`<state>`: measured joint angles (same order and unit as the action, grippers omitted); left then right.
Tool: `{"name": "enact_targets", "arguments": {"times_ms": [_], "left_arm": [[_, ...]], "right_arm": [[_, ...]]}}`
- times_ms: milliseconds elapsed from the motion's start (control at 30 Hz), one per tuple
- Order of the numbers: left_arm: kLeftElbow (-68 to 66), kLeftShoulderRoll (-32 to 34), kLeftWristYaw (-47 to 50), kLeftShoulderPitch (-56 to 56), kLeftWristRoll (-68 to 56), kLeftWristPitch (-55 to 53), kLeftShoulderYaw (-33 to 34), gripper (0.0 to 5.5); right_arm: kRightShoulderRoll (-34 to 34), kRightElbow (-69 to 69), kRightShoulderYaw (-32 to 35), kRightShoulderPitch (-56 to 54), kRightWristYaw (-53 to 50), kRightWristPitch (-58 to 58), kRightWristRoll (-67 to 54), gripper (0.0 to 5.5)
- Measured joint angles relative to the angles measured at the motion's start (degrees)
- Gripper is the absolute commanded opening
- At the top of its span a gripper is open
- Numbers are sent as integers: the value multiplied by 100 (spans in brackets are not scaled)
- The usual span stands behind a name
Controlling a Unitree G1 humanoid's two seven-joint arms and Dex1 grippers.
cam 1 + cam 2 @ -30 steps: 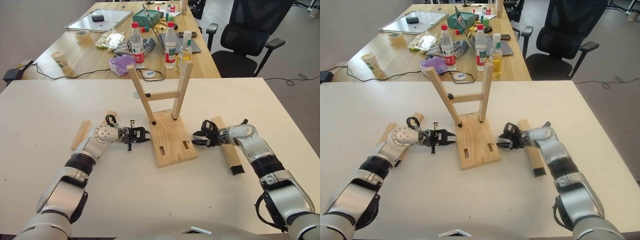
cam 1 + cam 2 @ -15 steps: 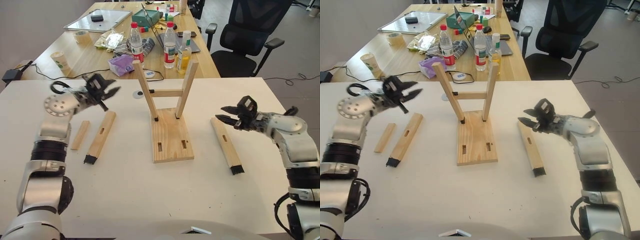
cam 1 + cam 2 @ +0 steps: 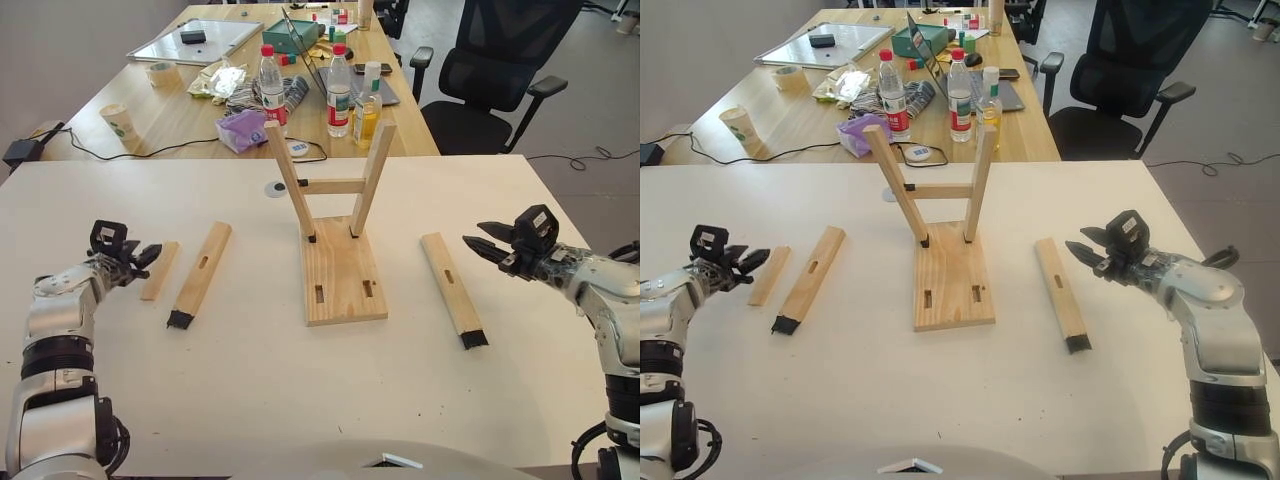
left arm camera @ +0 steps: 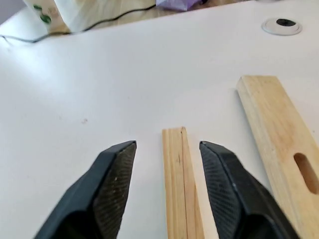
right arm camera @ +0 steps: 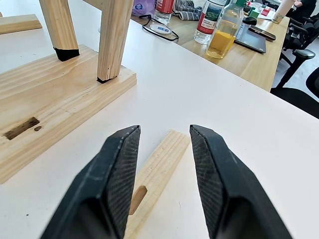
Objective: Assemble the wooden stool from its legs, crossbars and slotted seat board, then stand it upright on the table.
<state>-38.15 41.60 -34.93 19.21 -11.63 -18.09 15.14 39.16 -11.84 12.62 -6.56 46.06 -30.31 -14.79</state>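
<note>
No writing can be read (bottle labels (image 3: 273, 97) too small).

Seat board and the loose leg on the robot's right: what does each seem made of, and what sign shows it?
Seat board: pale, seemingly unvarnished wood; grain lines show, no gloss. Loose leg: the same pale grained wood, with a black end cap, perhaps rubber or plastic.

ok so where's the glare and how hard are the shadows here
Left eye view: even light, thin soft shadows beside the seat board and a loose leg. Left wrist view: the white table glares bright near the cup and cable. Right wrist view: no glare on the wood.
</note>
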Motion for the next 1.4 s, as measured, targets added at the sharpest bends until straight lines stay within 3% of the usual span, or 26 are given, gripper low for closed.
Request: {"name": "enact_targets", "arguments": {"times_ms": [633,1133,1400], "left_arm": [[89,-161,-49,-587,-138,-385,-84,259],[340,-169,-203,-750,-151,-368,-132,46],[671,-321,-255,-819,-266,-366,-125,37]], "right_arm": [[27,31,-355,-174,27,-42,-99,186],[11,145,-406,-367,-86,59,-97,186],[-51,270,-57,-742,-534,-65,-361,186]]}}
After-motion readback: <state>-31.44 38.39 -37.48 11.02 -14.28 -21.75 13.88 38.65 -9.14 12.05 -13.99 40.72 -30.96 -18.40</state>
